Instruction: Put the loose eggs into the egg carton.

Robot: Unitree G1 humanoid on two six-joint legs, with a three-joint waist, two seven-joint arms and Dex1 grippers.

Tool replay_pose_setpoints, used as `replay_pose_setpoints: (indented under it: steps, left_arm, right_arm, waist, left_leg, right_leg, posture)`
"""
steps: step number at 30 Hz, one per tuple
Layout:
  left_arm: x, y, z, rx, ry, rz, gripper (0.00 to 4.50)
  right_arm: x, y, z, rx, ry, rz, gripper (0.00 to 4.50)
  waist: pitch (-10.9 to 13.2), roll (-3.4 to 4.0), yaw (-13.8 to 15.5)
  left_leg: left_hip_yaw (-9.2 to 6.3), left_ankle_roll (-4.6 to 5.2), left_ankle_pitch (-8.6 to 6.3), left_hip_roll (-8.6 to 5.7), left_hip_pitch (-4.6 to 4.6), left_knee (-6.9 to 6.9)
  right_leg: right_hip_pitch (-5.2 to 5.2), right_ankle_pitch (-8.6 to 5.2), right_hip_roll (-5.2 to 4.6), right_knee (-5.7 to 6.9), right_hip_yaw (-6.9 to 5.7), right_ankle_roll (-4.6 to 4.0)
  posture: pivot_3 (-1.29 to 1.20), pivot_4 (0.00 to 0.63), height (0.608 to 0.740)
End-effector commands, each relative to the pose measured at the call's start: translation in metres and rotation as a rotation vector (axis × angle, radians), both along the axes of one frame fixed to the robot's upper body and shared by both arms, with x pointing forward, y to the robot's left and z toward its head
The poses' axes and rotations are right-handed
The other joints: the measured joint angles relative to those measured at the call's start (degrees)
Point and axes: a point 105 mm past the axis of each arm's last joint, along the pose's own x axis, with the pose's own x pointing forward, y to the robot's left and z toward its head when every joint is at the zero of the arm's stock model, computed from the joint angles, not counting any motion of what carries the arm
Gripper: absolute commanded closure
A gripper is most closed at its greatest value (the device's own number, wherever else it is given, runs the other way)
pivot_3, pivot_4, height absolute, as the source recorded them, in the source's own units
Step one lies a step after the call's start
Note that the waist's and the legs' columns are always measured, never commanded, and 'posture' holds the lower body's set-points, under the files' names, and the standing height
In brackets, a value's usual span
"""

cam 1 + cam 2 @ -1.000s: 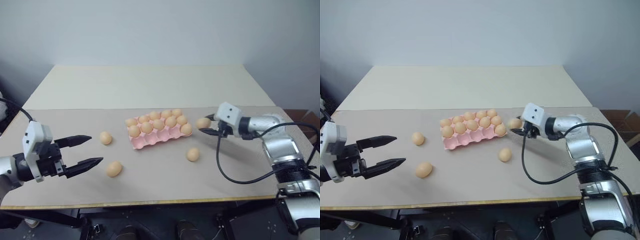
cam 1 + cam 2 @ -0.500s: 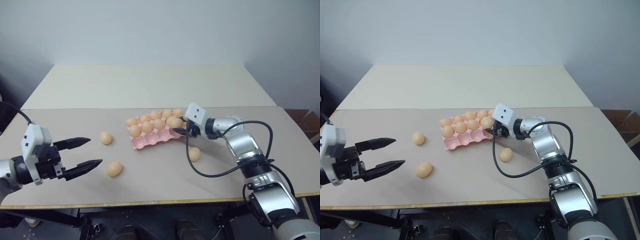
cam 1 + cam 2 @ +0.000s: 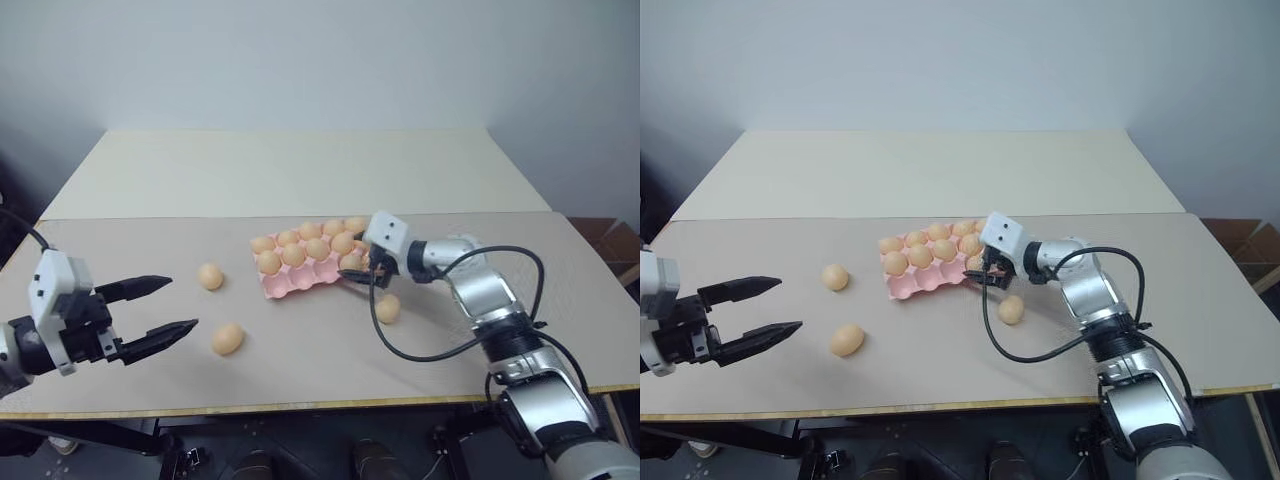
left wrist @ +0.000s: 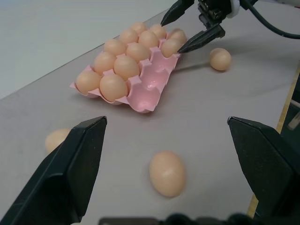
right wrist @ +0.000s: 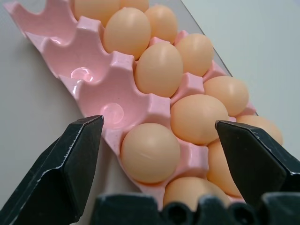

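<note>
Fingers of the right gripper stand wide apart at the near right corner of the egg carton, one on each side of an egg that sits in a front-row cup. They hold nothing; the egg rests in the cup with clear space between it and both black fingers. The step in hand looks like the release of that egg, and doing it well means drawing the open fingers straight back and up, without sweeping sideways into the filled cups just behind or nudging the light pink tray across the surface.

The two back rows of the carton are full, and the front row has several empty cups to the left of the placed egg.

The left gripper hovers over the near left part of the surface with its fingers spread wide and empty, pointing toward a loose egg that lies just ahead of it. A second loose egg lies farther back, to the left of the carton's left end, and a third lies near the right arm, just in front of the carton's right end. These three are still to go in.
</note>
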Motion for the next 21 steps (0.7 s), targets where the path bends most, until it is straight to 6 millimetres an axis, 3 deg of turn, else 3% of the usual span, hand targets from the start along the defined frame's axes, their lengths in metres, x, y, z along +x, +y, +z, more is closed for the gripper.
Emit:
replay_pose_setpoints:
  steps: [1,9,16,21]
  left_arm:
    - [-0.004,-0.002,0.010,0.001,-0.042,-0.006,0.00]
    - [-0.003,0.004,0.009,0.005,-0.038,0.009,0.00]
    - [0.003,0.009,0.012,0.016,-0.045,0.005,0.00]
    - [0.007,0.007,0.012,0.014,-0.044,-0.015,0.00]
  right_arm:
    - [-0.011,-0.010,0.026,0.062,-0.051,0.021,0.01]
    - [-0.053,-0.065,0.045,0.099,-0.028,0.039,0.01]
    - [-0.098,-0.102,0.040,0.112,0.060,0.094,0.01]
    - [-0.101,-0.115,0.032,0.103,0.086,0.039,0.01]
  waist:
    - [0.0,0.00,0.0]
    - [0.0,0.00,0.8]
    - [0.0,-0.02,1.1]
    - [0.0,-0.02,0.8]
  left_leg:
    - [0.00,0.00,0.00,0.00,0.01,0.00]
    - [0.00,0.01,0.00,0.00,0.02,-0.01]
    - [0.01,0.01,-0.01,0.00,0.11,-0.01]
    - [0.03,0.01,-0.01,0.00,0.16,0.00]
  right_leg:
    - [0.01,0.00,0.00,0.00,0.00,0.00]
    - [0.03,0.00,0.01,-0.05,0.00,0.00]
    - [0.12,-0.01,0.01,-0.06,0.01,0.01]
    - [0.14,-0.01,0.02,-0.04,0.05,0.01]
  posture:
    - [0.00,0.150,0.740]
    - [0.00,0.150,0.740]
    - [0.00,0.150,0.740]
    - [0.00,0.150,0.740]
